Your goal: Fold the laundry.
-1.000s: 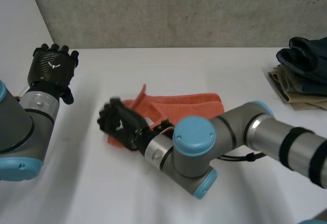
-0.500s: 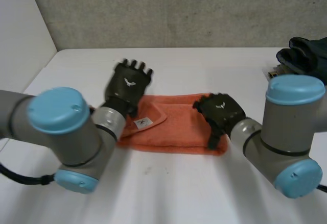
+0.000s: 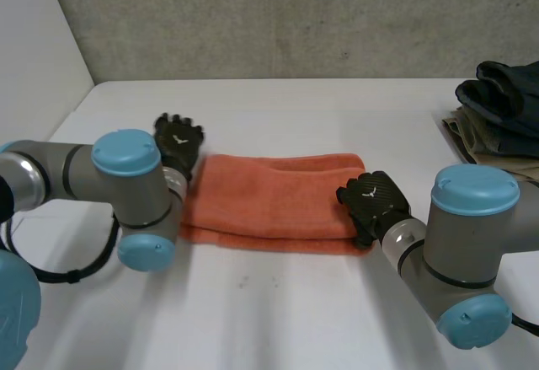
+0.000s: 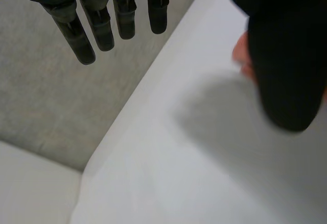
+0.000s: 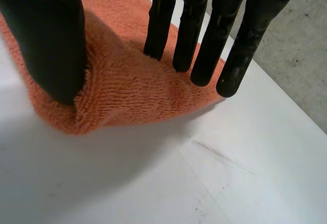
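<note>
An orange towel [image 3: 269,197] lies folded into a long strip in the middle of the white table [image 3: 278,311]. My left hand [image 3: 178,138] hovers at the towel's far left corner, open with straight fingers [image 4: 84,40] over bare table; a sliver of the towel [image 4: 240,55] shows beside its thumb. My right hand [image 3: 375,201] sits on the towel's right end. In the right wrist view its straight fingers [image 5: 204,45] press the top of the towel [image 5: 133,91] while the thumb bears on the near folded edge, pinching that end between them.
A pile of dark and tan clothes [image 3: 501,117] rests at the table's far right. A grey concrete wall [image 3: 295,16] runs behind the table's far edge. Both arms reach in low on either side of the towel.
Half a second ago the towel lay with a labelled flap turned over under my left hand. Now it lies with the flap flat and the left hand has moved off to its far left corner.
</note>
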Available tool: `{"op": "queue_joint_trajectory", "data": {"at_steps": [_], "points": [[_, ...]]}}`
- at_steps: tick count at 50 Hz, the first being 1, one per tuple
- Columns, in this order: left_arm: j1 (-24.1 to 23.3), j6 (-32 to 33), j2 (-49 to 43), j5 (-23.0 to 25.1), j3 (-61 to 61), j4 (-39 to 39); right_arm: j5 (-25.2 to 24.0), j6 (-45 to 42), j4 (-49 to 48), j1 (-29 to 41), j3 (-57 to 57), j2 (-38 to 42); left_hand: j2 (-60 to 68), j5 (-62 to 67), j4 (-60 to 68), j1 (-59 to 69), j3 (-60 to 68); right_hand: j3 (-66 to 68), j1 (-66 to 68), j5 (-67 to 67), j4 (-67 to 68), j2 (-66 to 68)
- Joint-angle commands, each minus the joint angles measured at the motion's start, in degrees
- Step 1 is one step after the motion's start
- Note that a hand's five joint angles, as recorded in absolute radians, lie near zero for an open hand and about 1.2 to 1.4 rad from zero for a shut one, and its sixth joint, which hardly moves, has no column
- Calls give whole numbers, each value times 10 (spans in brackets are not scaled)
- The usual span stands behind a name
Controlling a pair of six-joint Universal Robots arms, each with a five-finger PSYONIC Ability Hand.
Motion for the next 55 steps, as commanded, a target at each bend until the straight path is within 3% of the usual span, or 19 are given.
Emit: {"op": "queue_joint_trajectory", "data": {"at_steps": [1,5,13,19,25,29,33,34,38,40,41,42,45,46,49,50,55], "points": [[-13,24,30,-19,-49,3,3,-27,-1,0,9,-1,19,19,22,24,17,167,236,191,167,166],[-34,-15,80,-17,-80,4,8,-30,-1,0,14,-5,16,16,18,20,13,341,410,365,342,341],[-38,-64,163,-16,-148,3,31,-68,9,-23,61,-55,16,16,18,20,13,342,410,366,342,341],[-35,-71,220,-9,-202,3,61,-225,44,-83,99,-108,11,11,13,15,8,342,410,366,342,341],[-34,-88,246,9,-229,3,92,-304,16,-80,63,-118,11,11,13,15,8,342,410,366,342,341],[-36,-100,253,8,-230,3,71,-306,-26,-6,26,-116,11,11,13,15,8,342,410,366,342,341],[-36,-108,260,7,-230,3,-1,-304,-78,84,10,-93,11,11,13,15,8,342,410,366,342,341],[-37,-109,262,6,-230,3,-42,-304,-97,116,11,-67,9,9,11,14,7,342,410,366,342,341],[-39,-110,272,5,-231,2,-109,-308,-111,164,12,-15,9,9,11,14,7,342,410,366,342,341],[-40,-110,274,5,-231,1,-112,-307,-111,174,10,-4,7,8,10,12,5,342,410,366,342,341],[-40,-110,275,5,-231,1,-110,-305,-111,175,8,-1,7,8,10,12,5,279,347,303,279,278],[-41,-110,278,5,-231,0,-105,-298,-111,175,8,-4,7,8,10,12,5,18,87,42,19,18],[-44,-110,280,5,-230,1,-106,-250,-118,175,14,-7,2,3,5,7,0,-244,-176,-220,-244,-245],[-46,-110,280,5,-228,2,-105,-200,-117,168,17,-23,2,2,5,7,0,-358,-290,-334,-358,-359],[-51,-110,280,5,-222,2,-99,-106,-111,133,18,-75,1,1,3,5,-2,-358,-290,-334,-358,-359],[-57,-109,279,6,-217,3,-98,-39,-109,102,22,-107,1,1,3,5,-2,-358,-290,-334,-358,-359],[-89,-114,275,6,-191,3,-103,150,-75,32,26,-156,-3,-3,0,2,-5,-358,-290,-334,-358,-359]]}}
